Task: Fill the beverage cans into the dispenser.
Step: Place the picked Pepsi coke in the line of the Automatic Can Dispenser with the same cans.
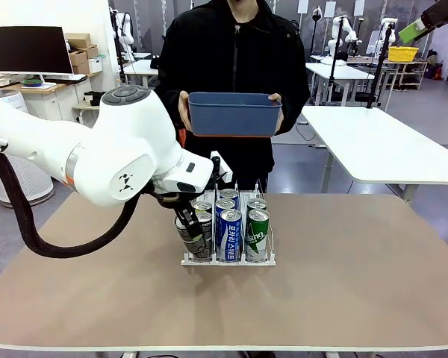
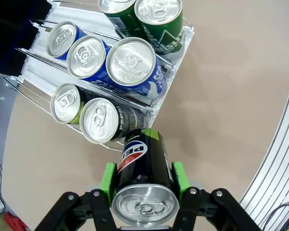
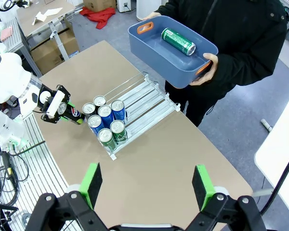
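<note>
My left gripper (image 2: 143,178) is shut on a black can (image 2: 139,159), held tilted just outside the front left corner of the white dispenser (image 2: 34,76). In the front view the same gripper (image 1: 185,222) holds that can (image 1: 187,239) beside the left lane. The dispenser (image 1: 228,262) carries grey-black cans (image 1: 203,224) on the left, blue cans (image 1: 228,233) in the middle and green cans (image 1: 257,233) on the right. My right gripper (image 3: 147,186) hangs open high above the table. A green can (image 3: 178,41) lies in the bin.
A person at the table's far side holds a dark blue bin (image 1: 234,114) in both hands above the table edge. The rear part of the dispenser lanes (image 3: 149,98) is bare. Bare tabletop (image 1: 358,283) stretches to the right and front.
</note>
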